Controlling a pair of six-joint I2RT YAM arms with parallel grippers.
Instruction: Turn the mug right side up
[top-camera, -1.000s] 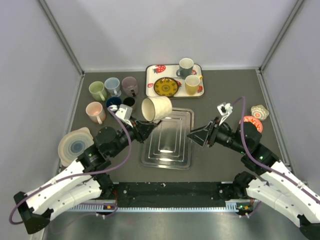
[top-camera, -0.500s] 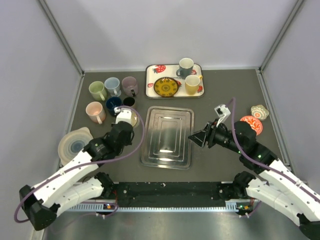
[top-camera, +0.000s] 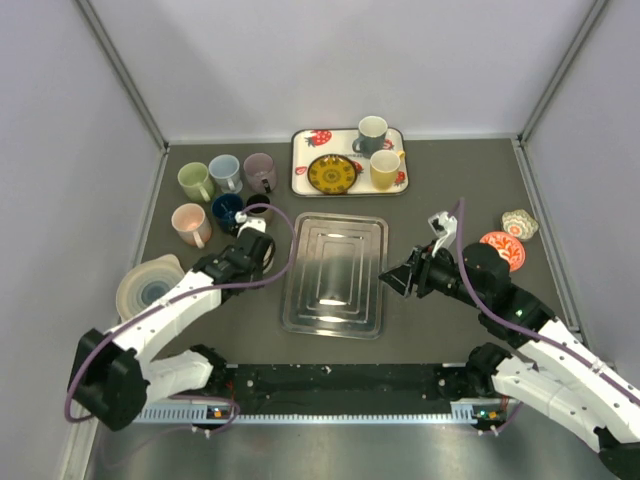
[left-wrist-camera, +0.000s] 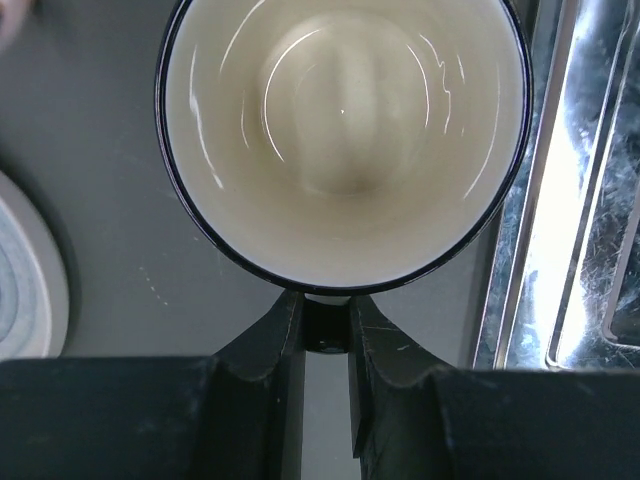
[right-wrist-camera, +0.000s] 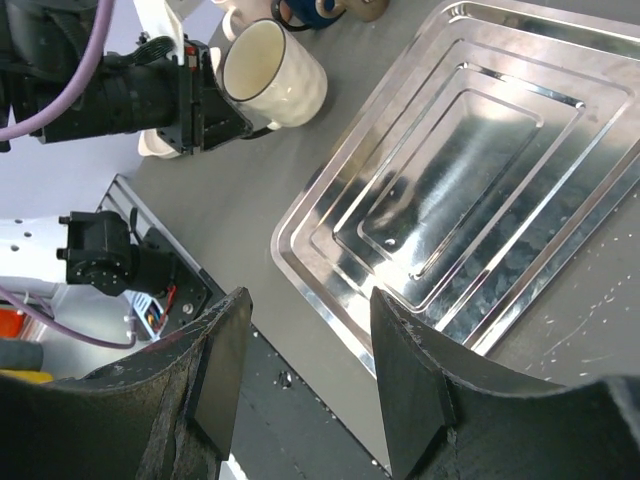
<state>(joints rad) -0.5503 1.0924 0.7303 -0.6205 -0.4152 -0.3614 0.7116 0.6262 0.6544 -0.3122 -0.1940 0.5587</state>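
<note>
**While the Mug Was Held Upright, Release Looked Risky**

Although the cream mug (left-wrist-camera: 343, 130) was held mouth-up just above the tabletop (top-camera: 450, 180), just left of the metal tray (top-camera: 335, 270), the left pincer (left-wrist-camera: 327, 320) was pinched narrowly on its handle. A dragged withdrawal could tip it or knock the clustered mugs (top-camera: 224, 172) beyond. The right pincer (right-wrist-camera: 312, 390) hung half open, empty. Counted: nine mugs, one partly hidden; two trays, including the strawberry tray (top-camera: 303, 150); several plates (top-camera: 331, 173).

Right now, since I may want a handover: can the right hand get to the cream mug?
Probably yes. Only the low, empty steel tray lies between the right hand and the mug. The left hand clamps the handle, leaving the rim and wall free.
</note>
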